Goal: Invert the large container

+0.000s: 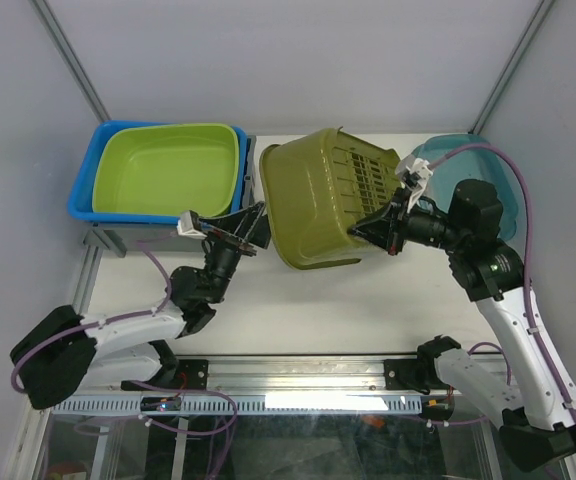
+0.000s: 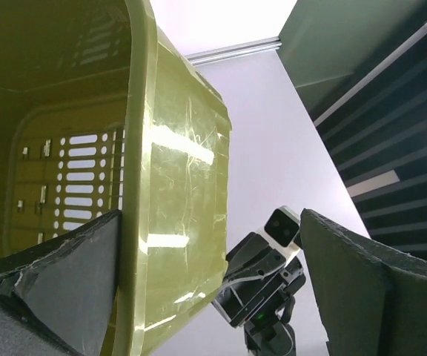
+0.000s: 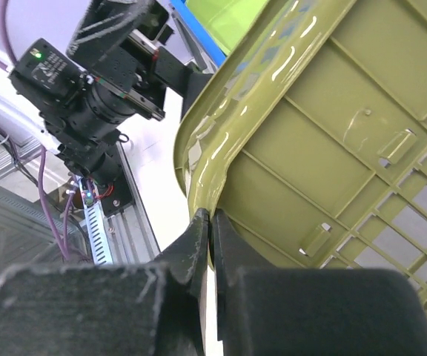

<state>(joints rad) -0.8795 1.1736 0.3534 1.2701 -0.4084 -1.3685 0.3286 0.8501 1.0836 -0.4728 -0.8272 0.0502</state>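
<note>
Item 1: large olive-green slotted plastic basket (image 1: 318, 195), at the centre of the top view. I see it tipped up on its side over the white surface (image 1: 298, 310), with its slotted panel toward the upper right.

Item 2: right gripper (image 1: 380, 226), at the basket's right edge. In its wrist view I find the fingers (image 3: 191, 252) clenched on the basket's thin rim.

Item 3: left gripper (image 1: 253, 226), at the basket's left edge. It is released and spread wide: one finger (image 2: 73, 282) sits inside the basket and the other stands well clear of the outer wall.

Item 4: lime-green plastic tub (image 1: 168, 170), nested in a bright blue rectangular tub (image 1: 83, 195) at upper left. A dark-grey edge (image 1: 108, 240) shows beneath them.

Item 5: translucent teal tub (image 1: 468, 155), at upper right behind the right arm.
</note>
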